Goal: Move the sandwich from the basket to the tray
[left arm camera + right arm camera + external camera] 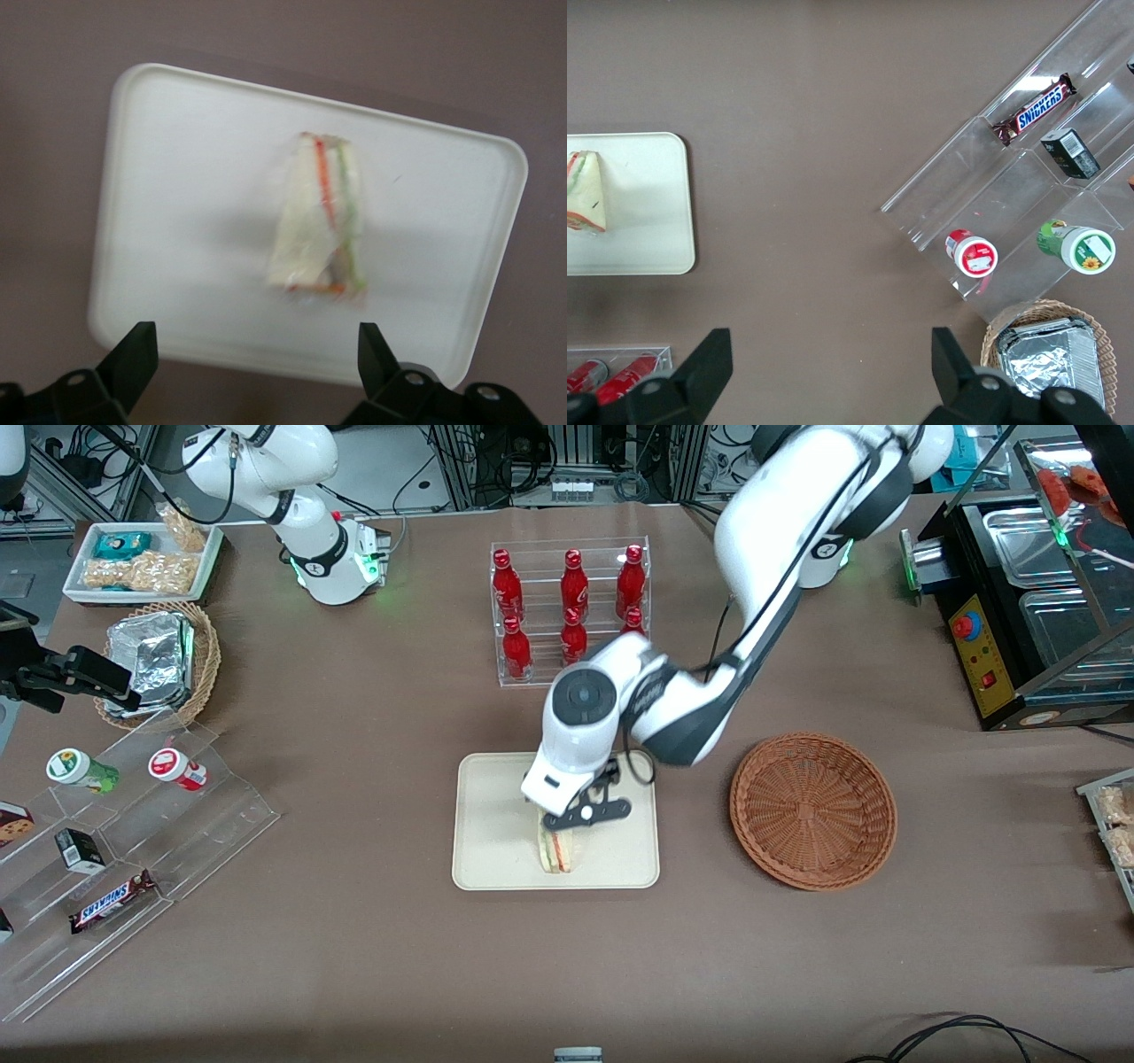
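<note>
From the front I see the gripper over the tray, right above the sandwich, which lies on the tray's nearer half. The basket sits beside the tray, toward the working arm's end. Contact is hard to judge here. My wrist camera shows both fingers spread wide, apparently clear of the sandwich lying mid-tray.

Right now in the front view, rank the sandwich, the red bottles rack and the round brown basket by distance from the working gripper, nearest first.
1. sandwich, on the tray, directly under the open gripper.
2. bottle rack, farther from the camera.
3. basket, toward the working arm's end.
</note>
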Available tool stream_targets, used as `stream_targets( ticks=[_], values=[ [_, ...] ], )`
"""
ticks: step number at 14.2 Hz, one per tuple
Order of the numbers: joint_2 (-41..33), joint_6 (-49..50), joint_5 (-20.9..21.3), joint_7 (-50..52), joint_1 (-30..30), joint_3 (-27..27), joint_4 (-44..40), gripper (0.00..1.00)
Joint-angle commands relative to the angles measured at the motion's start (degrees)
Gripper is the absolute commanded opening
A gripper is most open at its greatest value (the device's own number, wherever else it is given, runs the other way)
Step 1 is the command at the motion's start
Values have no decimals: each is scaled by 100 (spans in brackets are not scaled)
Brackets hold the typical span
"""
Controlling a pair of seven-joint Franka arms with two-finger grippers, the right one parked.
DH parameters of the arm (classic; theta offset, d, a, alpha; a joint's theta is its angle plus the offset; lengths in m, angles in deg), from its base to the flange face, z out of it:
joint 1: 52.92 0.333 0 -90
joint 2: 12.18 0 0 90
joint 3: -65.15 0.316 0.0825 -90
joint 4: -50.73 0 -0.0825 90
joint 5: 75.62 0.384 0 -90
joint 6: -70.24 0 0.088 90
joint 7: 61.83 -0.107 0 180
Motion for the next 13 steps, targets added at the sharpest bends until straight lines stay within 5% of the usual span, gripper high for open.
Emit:
stream_targets(
  ticks=[1, 7, 13],
  values=[
    [-1235, 233, 55, -350, 380, 105, 1152, 100],
    [-2519, 242, -24, -404, 1601, 105, 2699, 100],
    [-3425, 600, -560, -2562, 2823, 105, 3536, 100]
  ],
)
